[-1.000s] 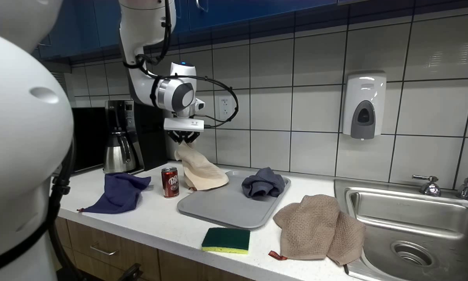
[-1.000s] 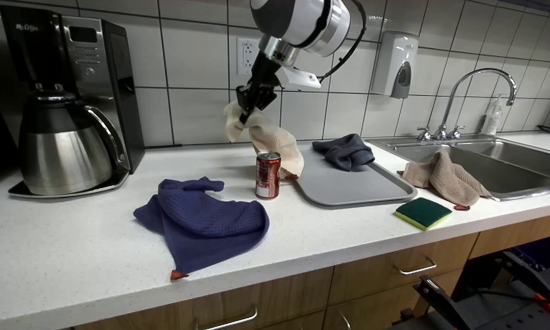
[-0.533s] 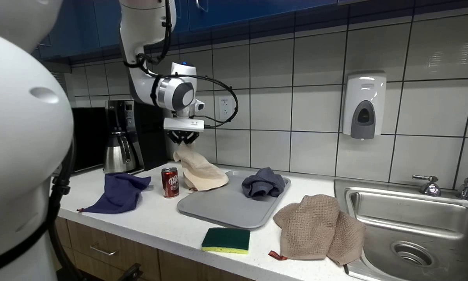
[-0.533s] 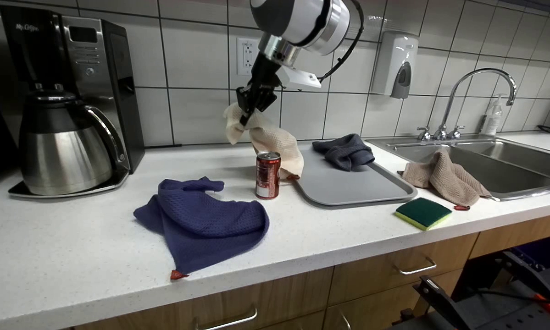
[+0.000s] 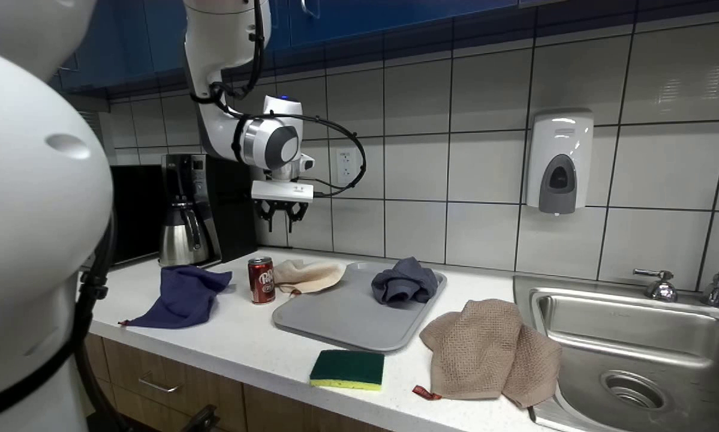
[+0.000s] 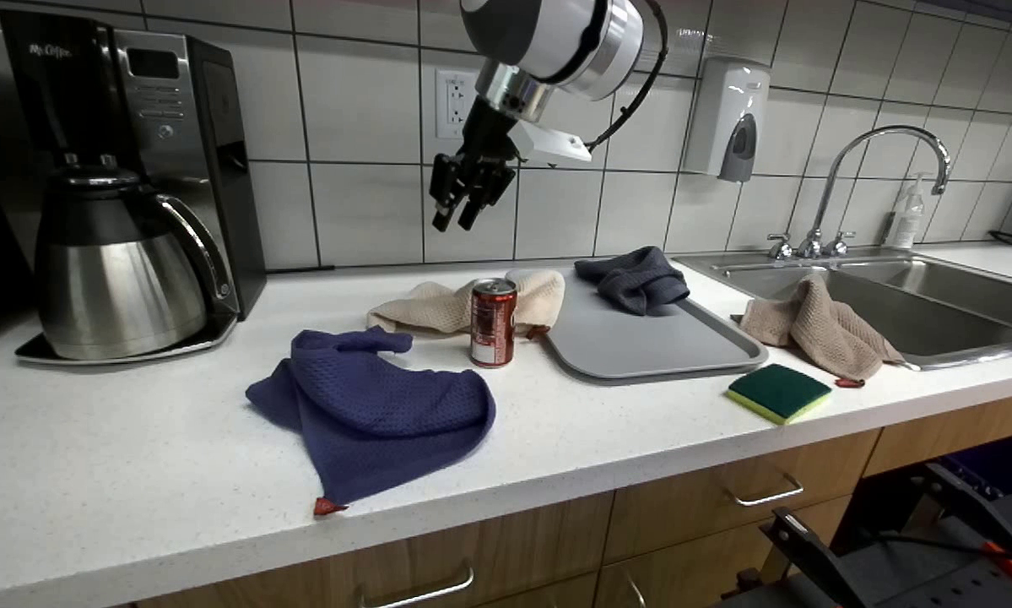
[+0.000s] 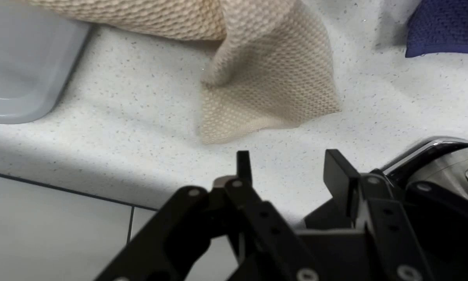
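My gripper (image 7: 288, 159) hangs open above the counter, with bare space between its fingers (image 7: 337, 175); both exterior views show it apart from everything, the gripper (image 5: 280, 228) being well above the worktop. Below lies a cream waffle cloth (image 5: 309, 276), crumpled on the counter with its far end over the edge of a grey tray (image 5: 341, 321). In the wrist view the cloth (image 7: 273, 66) lies just ahead of the fingertips. A red soda can (image 6: 493, 323) stands upright in front of the cloth and hides part of it. A dark grey cloth (image 6: 636, 283) sits bunched on the tray.
A navy cloth (image 6: 370, 405) lies near the counter's front edge. The coffee maker (image 6: 134, 253) stands beside the wall. Farther along are a green and yellow sponge (image 5: 347, 367), a brown cloth (image 5: 485, 354) and a steel sink (image 5: 623, 336). A tiled wall rises close behind the gripper.
The gripper has opened and let go of the cream cloth, whose raised end has dropped onto the counter. The arm has stayed in about the same place.
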You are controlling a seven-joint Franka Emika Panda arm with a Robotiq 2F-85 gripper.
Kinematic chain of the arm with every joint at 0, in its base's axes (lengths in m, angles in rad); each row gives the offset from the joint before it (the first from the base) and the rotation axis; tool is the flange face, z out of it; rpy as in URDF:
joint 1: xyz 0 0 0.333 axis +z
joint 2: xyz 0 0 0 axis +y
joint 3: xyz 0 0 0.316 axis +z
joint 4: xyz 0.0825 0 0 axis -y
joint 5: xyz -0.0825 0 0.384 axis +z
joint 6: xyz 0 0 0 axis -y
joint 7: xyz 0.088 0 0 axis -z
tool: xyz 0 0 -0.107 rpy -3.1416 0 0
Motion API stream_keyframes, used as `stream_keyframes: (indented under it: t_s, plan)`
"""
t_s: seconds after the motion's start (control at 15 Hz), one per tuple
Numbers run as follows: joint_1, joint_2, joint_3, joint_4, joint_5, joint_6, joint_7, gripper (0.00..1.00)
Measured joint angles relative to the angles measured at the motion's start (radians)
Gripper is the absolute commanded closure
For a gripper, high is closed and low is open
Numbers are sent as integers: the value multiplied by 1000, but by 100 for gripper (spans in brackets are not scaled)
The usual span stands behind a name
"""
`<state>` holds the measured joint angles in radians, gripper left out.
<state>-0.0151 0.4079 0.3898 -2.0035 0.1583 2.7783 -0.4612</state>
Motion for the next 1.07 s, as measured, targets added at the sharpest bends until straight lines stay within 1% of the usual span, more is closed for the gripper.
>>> stream_keyframes:
  t_s: [0.13, 0.27, 0.33, 0.4, 1.07]
  plan:
    - [0, 0, 0, 1, 1, 0, 0, 0]
    - [0, 0, -1, 1, 2, 0, 0, 0]
    - [0, 0, -1, 1, 3, 0, 0, 3]
    - [0, 0, -1, 1, 3, 0, 0, 0]
    - [2, 6, -1, 0, 3, 2, 1, 0]
